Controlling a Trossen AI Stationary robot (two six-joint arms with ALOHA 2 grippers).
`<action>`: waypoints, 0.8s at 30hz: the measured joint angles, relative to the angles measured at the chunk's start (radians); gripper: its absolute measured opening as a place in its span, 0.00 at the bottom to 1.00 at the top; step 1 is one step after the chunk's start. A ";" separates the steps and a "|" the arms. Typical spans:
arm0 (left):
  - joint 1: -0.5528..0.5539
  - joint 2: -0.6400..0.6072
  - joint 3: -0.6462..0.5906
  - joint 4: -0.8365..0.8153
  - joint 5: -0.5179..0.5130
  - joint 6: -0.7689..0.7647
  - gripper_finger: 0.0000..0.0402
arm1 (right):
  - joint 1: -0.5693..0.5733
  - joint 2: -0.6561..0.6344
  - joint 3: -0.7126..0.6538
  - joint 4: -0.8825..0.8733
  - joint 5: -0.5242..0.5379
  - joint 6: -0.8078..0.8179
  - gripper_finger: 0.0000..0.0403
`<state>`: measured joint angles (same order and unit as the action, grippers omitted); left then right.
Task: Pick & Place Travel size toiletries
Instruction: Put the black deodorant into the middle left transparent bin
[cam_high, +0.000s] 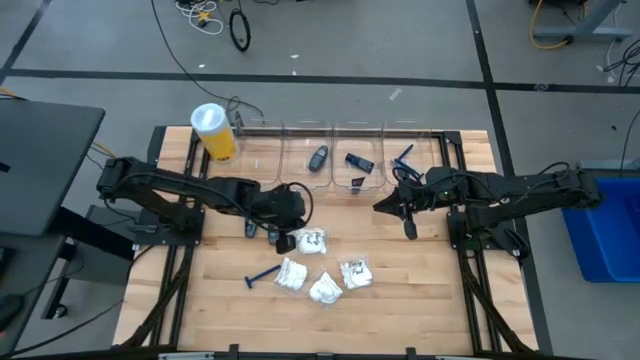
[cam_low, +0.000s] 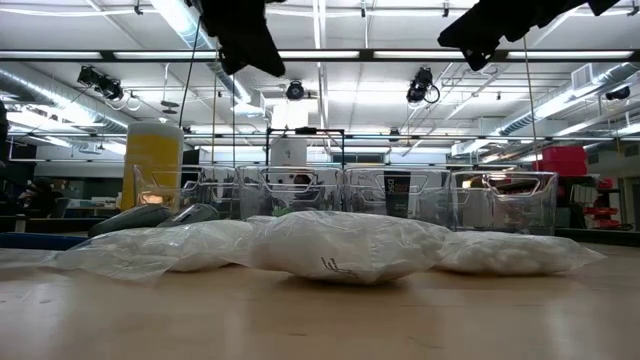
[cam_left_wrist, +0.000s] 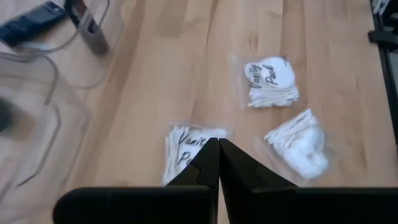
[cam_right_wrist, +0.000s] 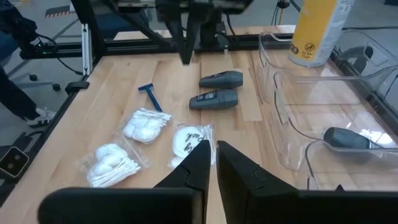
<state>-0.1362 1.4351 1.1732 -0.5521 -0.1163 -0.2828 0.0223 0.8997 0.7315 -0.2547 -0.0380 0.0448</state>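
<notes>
**Both pincers clenched and empty above the packets**

Left gripper (cam_high: 277, 237) hangs clenched, fingers pressed together with nothing between them, well above the wooden table (cam_high: 420, 320) near its centre; one small white plastic packet of cotton swabs (cam_high: 312, 240) lies just beside it at three o'clock, and the left wrist view shows that packet right under the fingertips. Two dark grey oval pieces (cam_right_wrist: 221, 79) lie side by side close to this gripper in the right wrist view; a thin blue razor (cam_high: 263, 277) lies at about seven o'clock from it. Three more white packets (cam_high: 325, 288) cluster at five o'clock, touching or nearly so.

At twelve o'clock stands a row of clear plastic bins (cam_high: 340, 160) along the far edge; one holds a dark grey oval piece (cam_high: 317, 158), the next a dark rectangular piece (cam_high: 359, 161), the last a blue razor (cam_high: 403, 155); a tall yellow cylinder with a white lid (cam_high: 213, 131) stands at the row's left end and is no part of the job.

Right gripper (cam_high: 409, 229) is also clenched on nothing, raised off the table, in front of the right-hand bins.

Judgement: the next pick is likely the nearest packet; the left fingers must part first, then come down straddling the packet's bulky middle, since a thin film edge could slip; lift straight so neighbours are not dragged.
</notes>
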 joint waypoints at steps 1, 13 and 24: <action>-0.003 -0.012 0.000 -0.007 -0.007 0.005 0.03 | 0.000 0.002 0.000 -0.002 0.000 0.000 0.08; -0.008 -0.120 0.000 -0.161 -0.085 0.007 0.03 | 0.000 0.021 0.000 -0.003 0.001 0.000 0.07; -0.009 -0.129 -0.001 -0.326 -0.078 0.005 0.03 | 0.000 0.026 0.000 0.008 0.001 0.000 0.07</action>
<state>-0.1455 1.3064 1.1725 -0.8784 -0.1947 -0.2774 0.0223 0.9257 0.7311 -0.2462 -0.0368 0.0448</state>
